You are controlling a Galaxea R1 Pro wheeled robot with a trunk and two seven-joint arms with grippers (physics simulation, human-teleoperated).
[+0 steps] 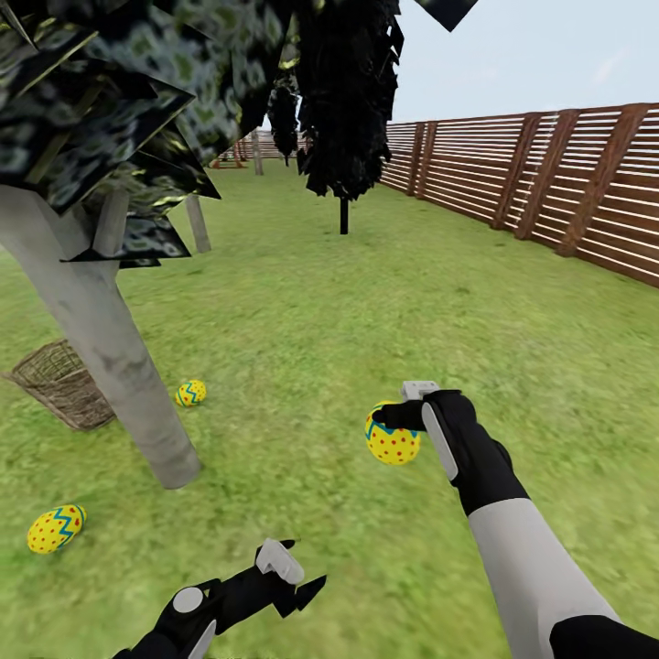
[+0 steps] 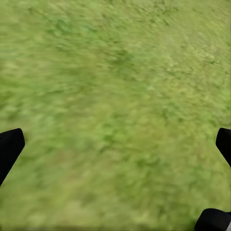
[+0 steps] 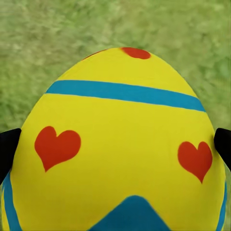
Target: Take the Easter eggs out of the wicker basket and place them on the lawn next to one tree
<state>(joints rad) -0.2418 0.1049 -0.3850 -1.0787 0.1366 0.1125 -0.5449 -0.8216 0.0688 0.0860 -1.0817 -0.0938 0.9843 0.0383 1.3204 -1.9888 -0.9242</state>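
Observation:
My right gripper [image 1: 395, 430] is shut on a yellow Easter egg [image 1: 394, 441] with red dots and a blue band, held above the lawn [image 1: 366, 302]; the right wrist view shows that egg [image 3: 120, 154] close up between the fingers. A second egg [image 1: 190, 393] lies on the grass just right of the grey tree trunk [image 1: 110, 357]. A third egg [image 1: 55, 528] rests on the grass in front of the trunk, to its left. The wicker basket [image 1: 59, 384] leans tilted behind the trunk at far left. My left gripper [image 1: 293, 577] is open and empty, low over grass [image 2: 115, 115].
A brown slat fence [image 1: 549, 174] runs along the right side. A dark tree [image 1: 344, 119] on a thin trunk stands farther back, with more trunks [image 1: 198, 222] behind. Dark angular foliage [image 1: 110, 101] hangs overhead at upper left. Open grass spreads between me and the fence.

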